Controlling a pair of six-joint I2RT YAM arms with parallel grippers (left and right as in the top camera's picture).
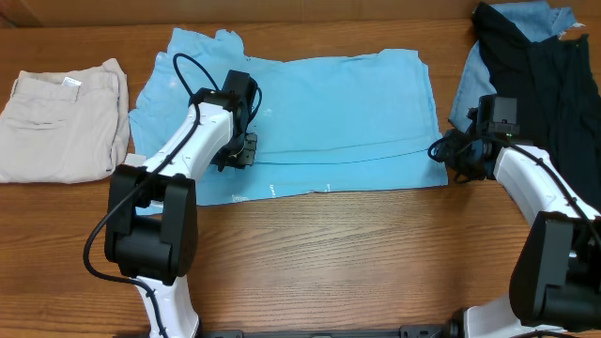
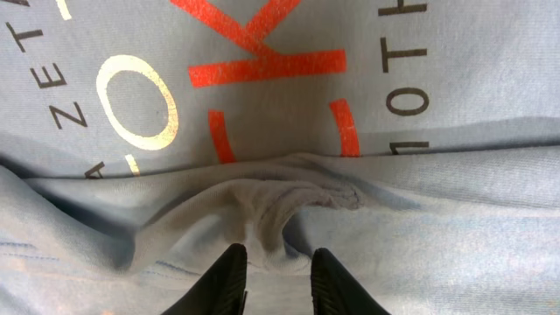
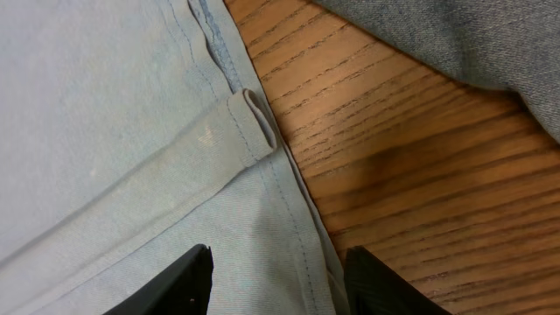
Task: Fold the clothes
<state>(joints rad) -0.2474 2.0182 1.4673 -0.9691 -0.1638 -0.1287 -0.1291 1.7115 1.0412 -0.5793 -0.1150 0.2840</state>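
T-shirt (image 1: pixel 338 113): sky-blue, lay spread flat in the upper middle of the overhead frame on the wooden table (image 1: pixel 357 253); a crease line ran across its lower part.
Lettering (image 2: pixel 262 61): coral and white letters, top of the left wrist view.
Left gripper (image 2: pixel 273 267): sat on the shirt, left of centre in the overhead frame; fingers narrowly parted, nothing clamped; a bunched ridge of cloth just ahead of the tips.
Right gripper (image 3: pixel 280 271): at the shirt's lower right corner; fingers wide apart above the edge, holding nothing.
Hem (image 3: pixel 249 127): small rolled fold, bare wood just beside it.
Beige trousers (image 1: pixel 61 127): folded, far left, beside the shirt.
Dark garments (image 1: pixel 545 66): black and denim-blue heap, upper right.
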